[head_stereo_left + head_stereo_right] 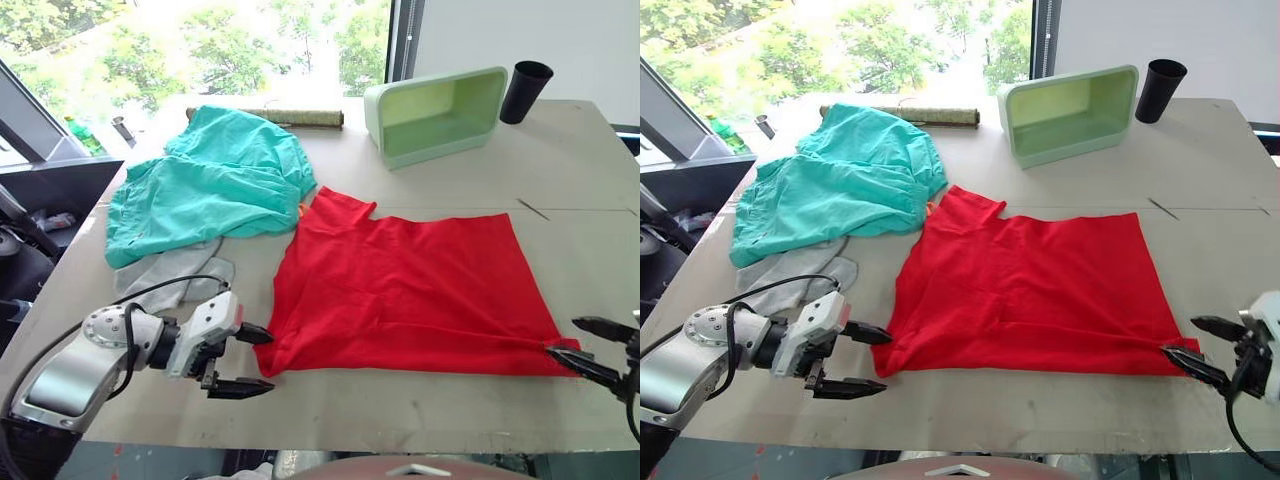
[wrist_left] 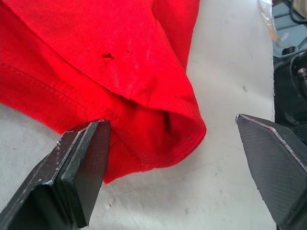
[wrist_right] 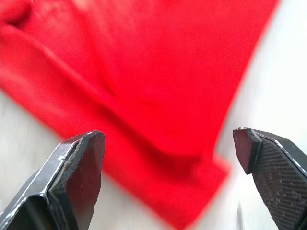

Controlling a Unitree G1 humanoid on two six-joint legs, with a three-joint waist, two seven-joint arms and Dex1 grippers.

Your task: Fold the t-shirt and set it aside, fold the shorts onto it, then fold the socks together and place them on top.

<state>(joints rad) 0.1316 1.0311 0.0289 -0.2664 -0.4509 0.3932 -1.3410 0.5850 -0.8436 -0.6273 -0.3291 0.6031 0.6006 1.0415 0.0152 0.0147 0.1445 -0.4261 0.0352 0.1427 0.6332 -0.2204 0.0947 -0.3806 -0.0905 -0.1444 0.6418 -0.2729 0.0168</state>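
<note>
1. The left tool [image 1: 243, 361] lay low over the tabletop [image 1: 560, 150] at its near left, its two black fingers spread apart with nothing between them, pointing at the near left corner of the t-shirt [image 1: 400, 290]. In the left wrist view that folded red corner [image 2: 158, 129] sat between the spread fingers, just short of them.
2. The socks [image 1: 170, 275], light grey, lay in a loose heap behind the left tool, partly tucked under the near edge of the shorts [image 1: 215, 185].
3. The shorts, teal, were spread rumpled across the far left of the tabletop, their right edge touching the t-shirt's sleeve.
4. A rolled, brownish-green mat [image 1: 290, 117] lay at the far edge behind the shorts.
5. The t-shirt lay flat at the middle, folded to a rough rectangle, one sleeve poking out at its far left.
6. A pale green bin [image 1: 440, 113] rested on its side behind the t-shirt, with a black cup [image 1: 524, 90] upright just beside it.
7. The right tool [image 1: 590, 347] was open and empty at the t-shirt's near right corner.
8. No readable writing or label showed.
</note>
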